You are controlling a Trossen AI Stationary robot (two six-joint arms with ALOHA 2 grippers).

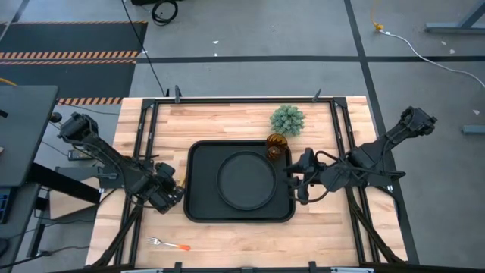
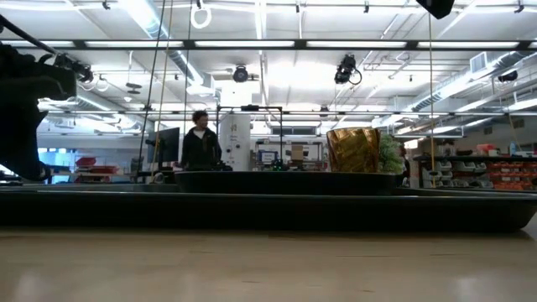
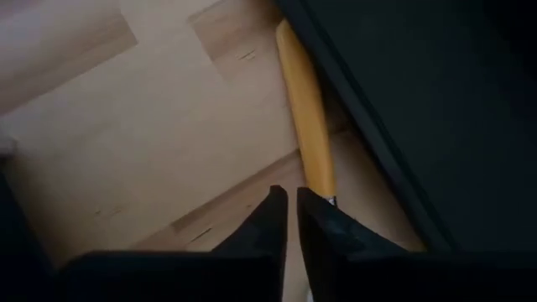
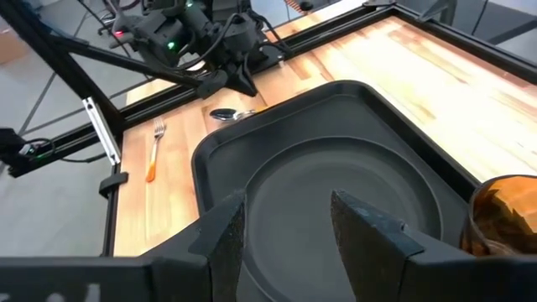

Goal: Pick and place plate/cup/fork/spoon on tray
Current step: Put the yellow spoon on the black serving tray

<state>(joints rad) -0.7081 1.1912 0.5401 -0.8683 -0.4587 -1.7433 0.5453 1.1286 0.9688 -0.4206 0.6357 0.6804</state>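
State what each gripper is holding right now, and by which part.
Right gripper: nothing, open above the plate. Left gripper: at the end of a yellow handle lying beside the tray; it is not gripping it.

Black rectangular tray [image 1: 198,155] sits mid-table, round matte black plate [image 1: 245,180] flat inside it. Amber translucent cup [image 1: 275,146] upright in the tray's far right corner, just beside the plate. Orange-handled fork [image 1: 169,244] flat on the wood near the front edge, well apart from tray. Silver spoon [image 4: 226,114] lies on the table just outside the tray's left rim
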